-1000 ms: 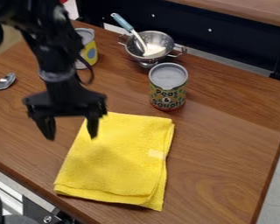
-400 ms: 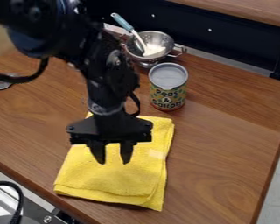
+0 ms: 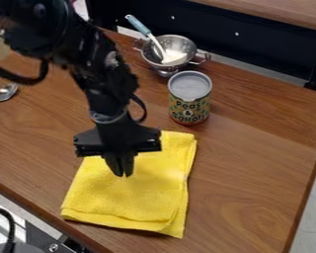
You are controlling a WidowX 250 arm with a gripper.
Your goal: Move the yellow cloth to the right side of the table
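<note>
While the tool hung over the upper part of the yellow cloth, its fingers were closed together; whether they pinched any fabric, could not tell. Cloth lay folded at the worktop's near edge. Vegetable can stood just beyond it, metal colander behind the can.

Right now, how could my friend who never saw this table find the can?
On the brown wooden table, look near the far edge for the metal colander. The tin can stands upright just in front of it, behind the yellow cloth. Unlike them, it has a flat silver top and a patterned label.
</note>
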